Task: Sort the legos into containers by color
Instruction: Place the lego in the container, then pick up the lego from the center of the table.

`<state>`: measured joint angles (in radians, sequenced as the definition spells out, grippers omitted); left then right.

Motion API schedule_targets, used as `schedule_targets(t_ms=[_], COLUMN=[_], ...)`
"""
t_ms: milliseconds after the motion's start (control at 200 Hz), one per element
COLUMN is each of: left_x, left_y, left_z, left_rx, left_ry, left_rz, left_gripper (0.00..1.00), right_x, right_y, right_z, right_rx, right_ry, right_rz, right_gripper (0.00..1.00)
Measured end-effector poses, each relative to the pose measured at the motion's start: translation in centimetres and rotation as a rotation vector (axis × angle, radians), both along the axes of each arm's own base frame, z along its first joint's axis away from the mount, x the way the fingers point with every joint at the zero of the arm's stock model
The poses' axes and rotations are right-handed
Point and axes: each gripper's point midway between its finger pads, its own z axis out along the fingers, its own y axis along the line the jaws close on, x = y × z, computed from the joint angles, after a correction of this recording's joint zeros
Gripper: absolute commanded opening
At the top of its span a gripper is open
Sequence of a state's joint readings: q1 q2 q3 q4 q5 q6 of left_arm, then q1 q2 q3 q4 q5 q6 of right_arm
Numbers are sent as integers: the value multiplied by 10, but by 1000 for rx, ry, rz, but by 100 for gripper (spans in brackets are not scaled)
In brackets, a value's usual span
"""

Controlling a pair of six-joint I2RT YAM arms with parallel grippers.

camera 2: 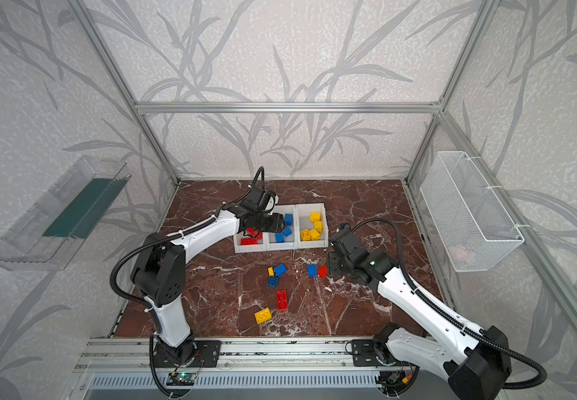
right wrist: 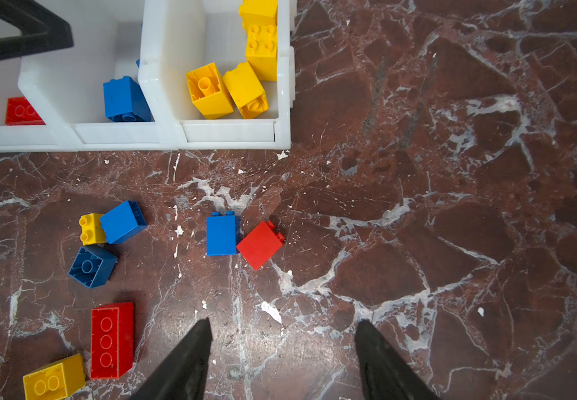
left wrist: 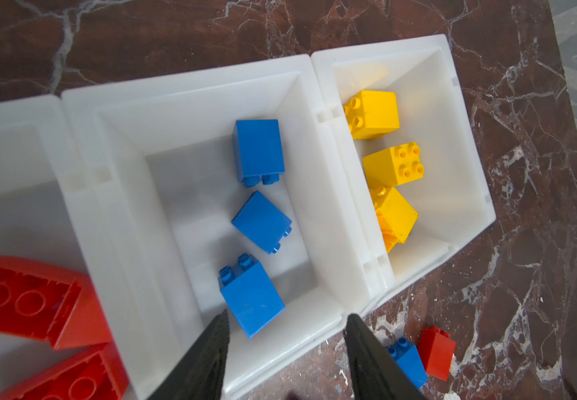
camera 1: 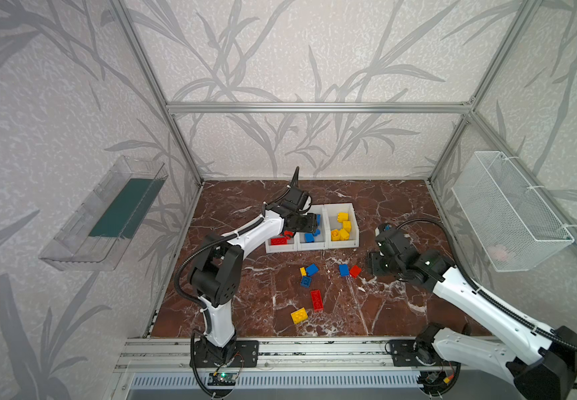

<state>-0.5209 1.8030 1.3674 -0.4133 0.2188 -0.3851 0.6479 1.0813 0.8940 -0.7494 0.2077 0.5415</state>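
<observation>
Brown marbled surface (camera 1: 394, 304), boxed in by leaf-patterned walls. Three white bins stood in a row toward the back: the red bin (left wrist: 13, 110), the blue bin (left wrist: 183, 74) and the yellow bin (left wrist: 384, 48), each with bricks of its own colour already inside.

The left claw (left wrist: 287, 315) hovered over the blue bin's near edge, jaws partly apart with nothing between them. The right claw (right wrist: 285, 321) hung over bare surface, jaws well apart and empty. It pointed toward a blue brick (right wrist: 222, 233) and a red brick (right wrist: 260, 245) that touched at a corner.

Five more loose bricks lay on the surface:
- a small yellow brick (right wrist: 90, 228), pressed against a second blue brick (right wrist: 123, 221)
- a dark blue brick (right wrist: 92, 266), lying hollow side up
- a long red brick (right wrist: 111, 339), with a wide yellow brick (right wrist: 54, 377) just beside it

The bricks looked like hard, hollow plastic: light, stiff and not fragile, with smooth sides that could slip. I judged the safest hold to be across two flat opposite walls, away from the studs. On the touching pair the jaws would need the free faces, or one brick might drag its neighbour along. The long red brick seemed best taken across its narrow width.
</observation>
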Motion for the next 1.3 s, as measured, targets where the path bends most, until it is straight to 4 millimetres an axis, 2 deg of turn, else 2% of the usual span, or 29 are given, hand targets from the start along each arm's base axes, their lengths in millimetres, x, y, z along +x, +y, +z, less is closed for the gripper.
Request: schedule_targets(t_ms=[210,405,510,795,1030,1300], left_x=[-31,-64,-75,-88,-94,-98], left_y=[25,55,69,86,89,92], left_z=[15,5,2,6,-4,-5], left_rx=[-23,-3,7,7,10,8], left_ry=[-40,-47,-53,-79,-54,-51], left_rz=[44,106,141,194,207,214], left_gripper=[59,61,62,63,63,63], right_x=[-4,-6,-5,-1,9,29], right_y=[2,10,17,18,18,30], right_z=[-24,-49,-63,-97,-103,-110], right_rx=[-39,-62,-72,-124,-114,-103], right_ry=[81,172,213,289,270,252], right_rz=[19,40,53,-2,-88,-125], right_gripper=[67,66,65,63,62,62])
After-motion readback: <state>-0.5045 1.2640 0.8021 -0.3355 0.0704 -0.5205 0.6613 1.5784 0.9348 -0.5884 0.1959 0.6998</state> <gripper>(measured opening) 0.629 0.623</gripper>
